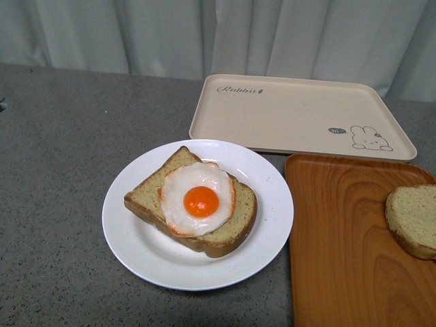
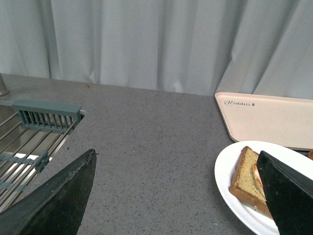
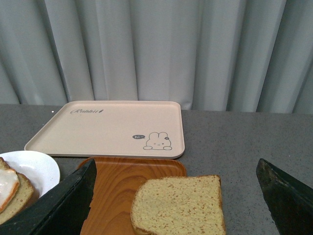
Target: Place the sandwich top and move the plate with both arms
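Bench (image 1: 61, 170) of grey speckled stone runs to a pale pleated curtain (image 1: 136, 34) along its far edge. At its left edge, in the left wrist view, a wire rack (image 2: 29, 147) with a grey-green plastic end piece sits in a recess.

Cream rabbit-print tray (image 1: 286, 116) lies flat toward the far right of the bench, with nothing on it. The wood-grain tray (image 1: 340, 272) occupies the near right corner, just in front of the cream tray.

The plate (image 1: 136, 245) sits mid-bench toward the near edge, its right rim meeting the left edge of the wood-grain tray and its far rim just beside the cream tray. On the plate lies a bread slice (image 1: 146, 197), flat, with a fried egg (image 1: 199, 199) centred on top.

The sandwich top (image 1: 413, 219) lies flat on the wood-grain tray at that tray's right side, well apart from the plate and partly cut off in the front view.

Left gripper (image 2: 177, 161) hangs over bare bench left of the plate, jaws wide and holding nothing. Right gripper (image 3: 176, 164) faces the sandwich top, jaws likewise wide and clear of the bread.
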`<state>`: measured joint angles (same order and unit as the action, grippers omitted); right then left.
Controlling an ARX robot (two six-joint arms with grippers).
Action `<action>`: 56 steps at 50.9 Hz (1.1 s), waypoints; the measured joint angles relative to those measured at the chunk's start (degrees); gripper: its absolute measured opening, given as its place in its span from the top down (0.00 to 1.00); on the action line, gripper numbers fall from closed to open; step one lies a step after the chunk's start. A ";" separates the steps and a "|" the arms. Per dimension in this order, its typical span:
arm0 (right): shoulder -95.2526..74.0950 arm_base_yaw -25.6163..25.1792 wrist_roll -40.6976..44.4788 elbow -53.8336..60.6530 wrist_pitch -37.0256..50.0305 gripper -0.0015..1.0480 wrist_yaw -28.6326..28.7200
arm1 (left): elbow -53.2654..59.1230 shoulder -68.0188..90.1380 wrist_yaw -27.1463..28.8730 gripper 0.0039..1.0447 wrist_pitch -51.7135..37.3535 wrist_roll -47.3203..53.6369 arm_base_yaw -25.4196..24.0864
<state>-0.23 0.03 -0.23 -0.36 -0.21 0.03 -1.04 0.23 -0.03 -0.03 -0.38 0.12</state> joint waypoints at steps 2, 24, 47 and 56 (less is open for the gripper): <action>0.00 0.00 0.00 0.00 0.00 0.09 0.00 | 0.00 0.00 0.00 0.06 0.00 0.02 0.00; 0.00 0.00 0.00 0.00 0.00 0.09 0.00 | 0.00 0.00 0.00 0.06 0.00 0.02 0.00; 0.00 0.00 0.00 0.00 0.00 0.09 0.00 | 0.00 0.00 0.00 0.06 0.00 0.02 0.00; 0.00 0.00 0.00 0.00 0.00 0.09 0.00 | 0.00 0.00 0.00 0.06 0.00 0.00 0.00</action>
<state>-0.23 0.03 -0.23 -0.36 -0.21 0.03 -1.04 0.23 -0.03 -0.03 -0.38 0.12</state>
